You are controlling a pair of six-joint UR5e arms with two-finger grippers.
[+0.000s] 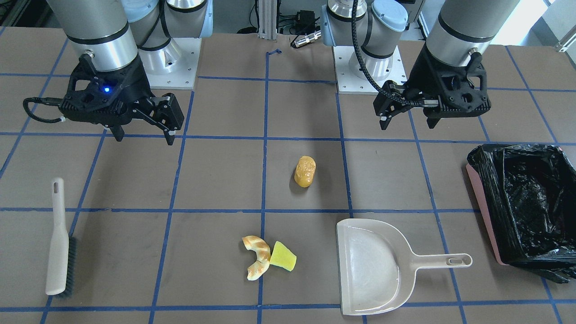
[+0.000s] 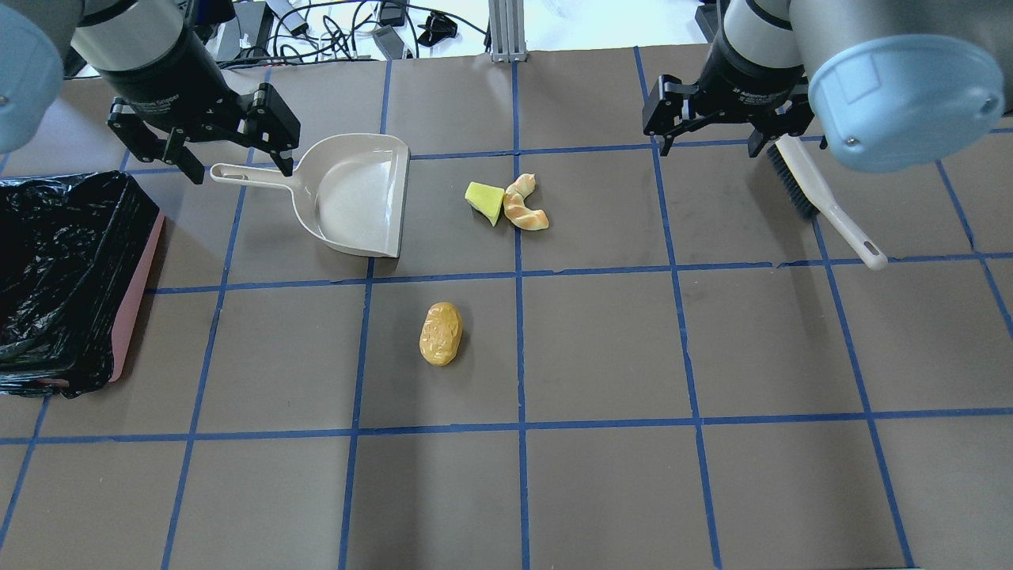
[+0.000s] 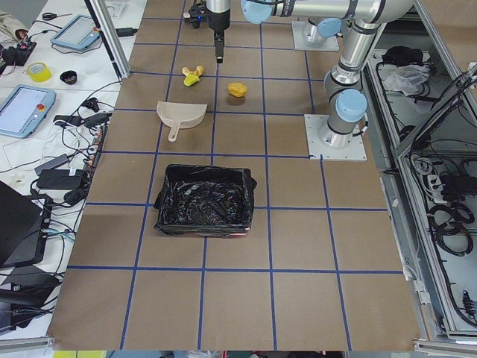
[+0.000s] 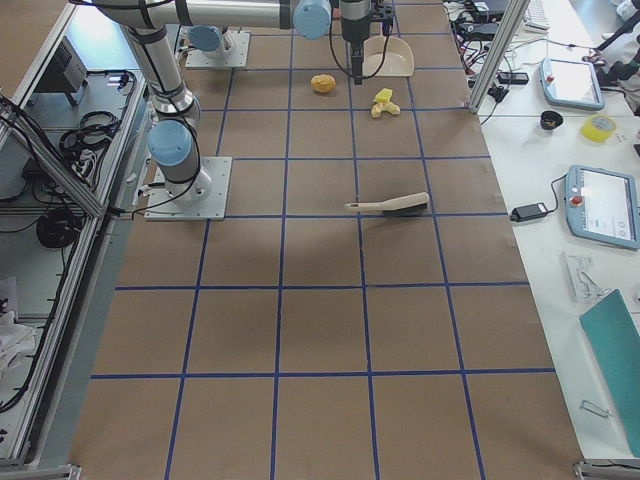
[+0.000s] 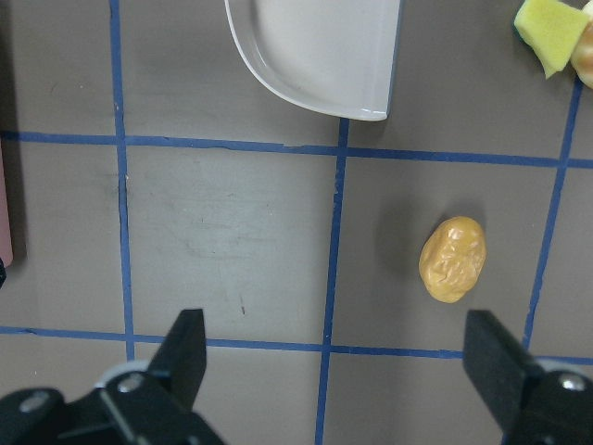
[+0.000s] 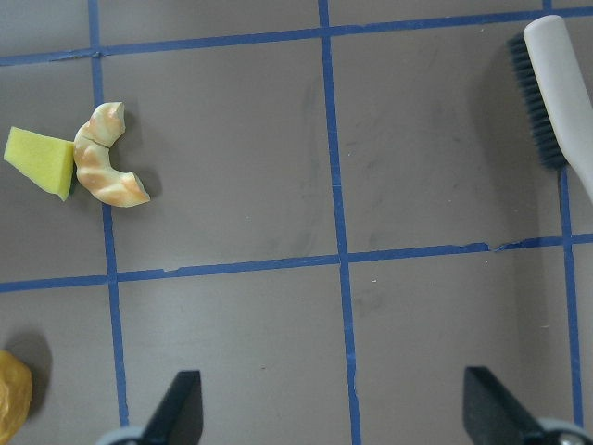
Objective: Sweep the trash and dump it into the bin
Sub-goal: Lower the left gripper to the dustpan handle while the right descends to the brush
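The dustpan (image 1: 366, 265) lies nearer the left gripper (image 1: 407, 123), handle toward the bin (image 1: 483, 211); that and the right gripper (image 1: 145, 135) hang spread, empty.

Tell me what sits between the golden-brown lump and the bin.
Nothing visible does. The golden-brown lump and the bin have only table between them; the dustpan lies off that line, farther from the robot's base.

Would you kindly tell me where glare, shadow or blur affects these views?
Overhead exterior: the background beyond the table is blown out white, and the right arm's blue joint cap looms large. Front-facing: the bin's black bag shows small glints. Left wrist: the left tool looks soft-edged, while the golden-brown lump is sharp with a faint shadow.
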